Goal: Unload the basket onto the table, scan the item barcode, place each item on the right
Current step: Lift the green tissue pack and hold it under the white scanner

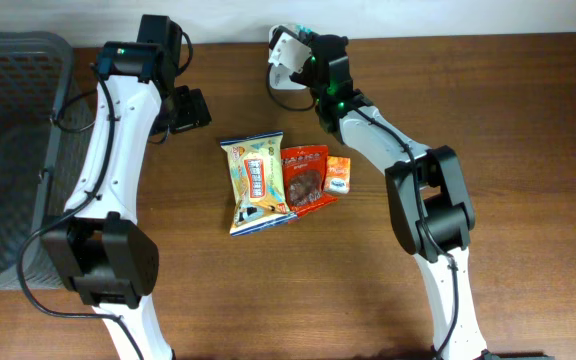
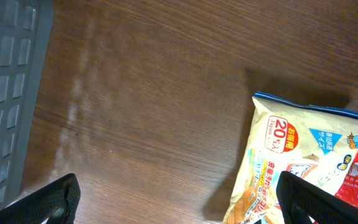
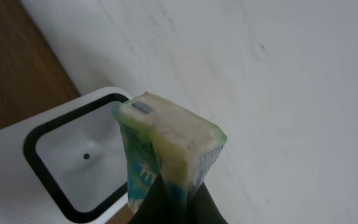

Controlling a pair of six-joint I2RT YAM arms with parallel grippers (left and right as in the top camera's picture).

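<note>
While pinching packet (image 3: 166, 143) in right gripper (image 3: 169, 196), faces scanner (image 3: 73, 155) at edge of table (image 1: 528, 120).
Spreads left gripper (image 2: 179, 202) wide over open space by basket (image 1: 18, 45).

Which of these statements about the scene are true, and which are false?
1. The right pincer is shut on a small green-and-white packet. True.
2. The left pincer grips the cream snack bag. False: it is open and empty, apart from the bag.
3. The flat red packet lies between the cream bag and the small orange packet. True.
4. Those three packets lie inside the grey plastic basket. False: they lie on the brown wooden table.
</note>
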